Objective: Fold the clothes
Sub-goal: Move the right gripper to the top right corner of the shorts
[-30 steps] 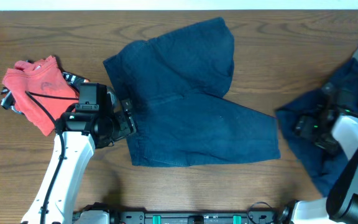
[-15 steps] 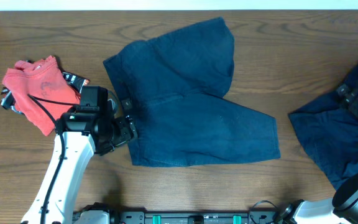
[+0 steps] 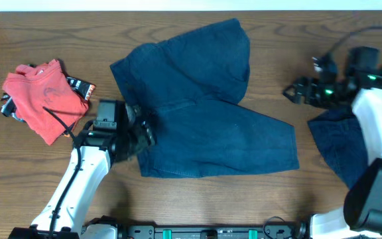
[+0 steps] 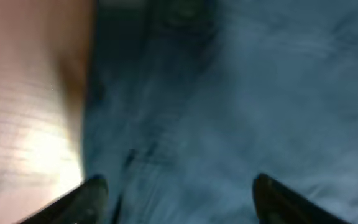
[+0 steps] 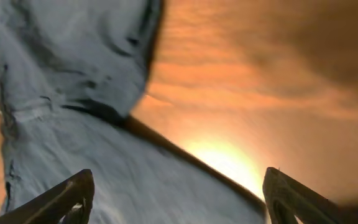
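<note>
While my left gripper [image 3: 147, 130] hangs spread over the navy shorts' [image 3: 204, 113] left edge, my right gripper [image 3: 292, 91] gapes empty just right of them.

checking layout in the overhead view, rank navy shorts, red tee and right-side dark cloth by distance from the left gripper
1. navy shorts, centre, under the left gripper
2. red tee, left side
3. dark cloth, far right edge

Navy shorts [image 3: 204, 113] lie spread on the bench [image 3: 18, 179], a crumpled red tee [image 3: 42, 96] well to their left. The left jaws are at the shorts' left edge; the right jaws hang near another dark garment [image 3: 343, 149].
</note>
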Controlling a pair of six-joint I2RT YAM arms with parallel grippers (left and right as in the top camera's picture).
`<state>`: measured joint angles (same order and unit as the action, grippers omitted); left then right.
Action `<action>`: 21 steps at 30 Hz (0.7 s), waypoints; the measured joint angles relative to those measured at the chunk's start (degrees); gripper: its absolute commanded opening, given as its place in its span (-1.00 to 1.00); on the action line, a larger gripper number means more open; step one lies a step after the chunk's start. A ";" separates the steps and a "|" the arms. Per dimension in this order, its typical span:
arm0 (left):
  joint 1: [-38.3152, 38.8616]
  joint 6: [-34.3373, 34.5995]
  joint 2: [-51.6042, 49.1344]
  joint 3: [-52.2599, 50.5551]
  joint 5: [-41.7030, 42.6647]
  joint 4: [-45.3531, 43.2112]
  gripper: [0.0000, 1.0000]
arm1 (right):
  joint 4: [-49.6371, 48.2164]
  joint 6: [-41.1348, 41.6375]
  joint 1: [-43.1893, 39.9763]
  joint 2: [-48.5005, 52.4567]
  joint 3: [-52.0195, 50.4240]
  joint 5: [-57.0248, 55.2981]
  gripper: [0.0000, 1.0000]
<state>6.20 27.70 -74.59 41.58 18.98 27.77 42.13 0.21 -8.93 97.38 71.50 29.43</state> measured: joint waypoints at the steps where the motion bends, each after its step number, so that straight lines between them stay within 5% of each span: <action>1: 0.13 0.20 -0.17 0.00 0.20 -3.13 0.39 | -1.90 1.05 1.40 1.09 -0.02 0.04 0.66; 7: 0.35 0.42 -7.02 1.44 1.42 -11.80 0.39 | -11.41 5.31 7.82 9.27 -0.02 1.53 0.63; 15: 0.35 -2.19 -23.91 9.60 1.60 -15.76 0.39 | -26.56 13.29 11.37 18.21 -0.11 2.25 0.32; 21: 0.35 -2.91 -27.47 11.91 1.14 -19.06 0.39 | -32.35 18.73 11.69 20.59 -0.22 0.17 0.16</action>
<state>6.55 24.80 -102.06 53.49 20.12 8.71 9.78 18.94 2.76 117.97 71.29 29.61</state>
